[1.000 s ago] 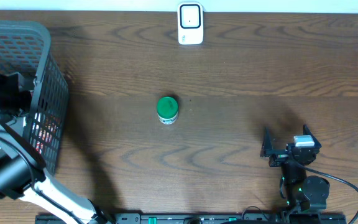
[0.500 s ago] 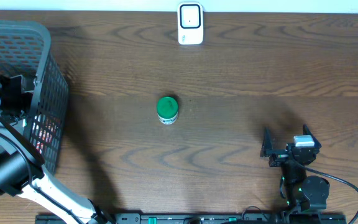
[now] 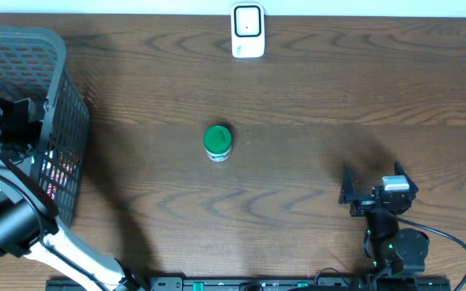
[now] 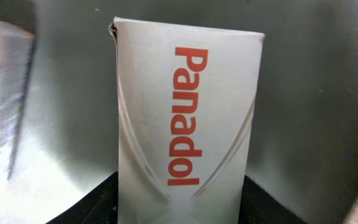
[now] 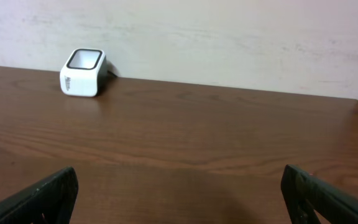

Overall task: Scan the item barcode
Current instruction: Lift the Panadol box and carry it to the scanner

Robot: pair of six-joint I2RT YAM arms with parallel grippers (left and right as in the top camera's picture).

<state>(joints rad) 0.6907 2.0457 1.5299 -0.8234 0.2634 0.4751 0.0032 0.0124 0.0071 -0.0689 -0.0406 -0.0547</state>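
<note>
Wide bare tabletop (image 3: 338, 97) around green jar (image 3: 218, 141); mesh basket (image 3: 59, 73) wall at far left.

Dark brown wood-grain worktop (image 3: 298, 97), smooth with a faint sheen, grey plastic lattice basket (image 3: 63, 105), white matt cardboard box (image 4: 188, 124) with red print, glossy white plastic scanner (image 3: 247, 31), small jar (image 3: 218, 141) with smooth green lid.

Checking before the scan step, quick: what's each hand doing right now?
Left hand: closed on the Panadol box.
Right hand: open, holding nothing.
</note>
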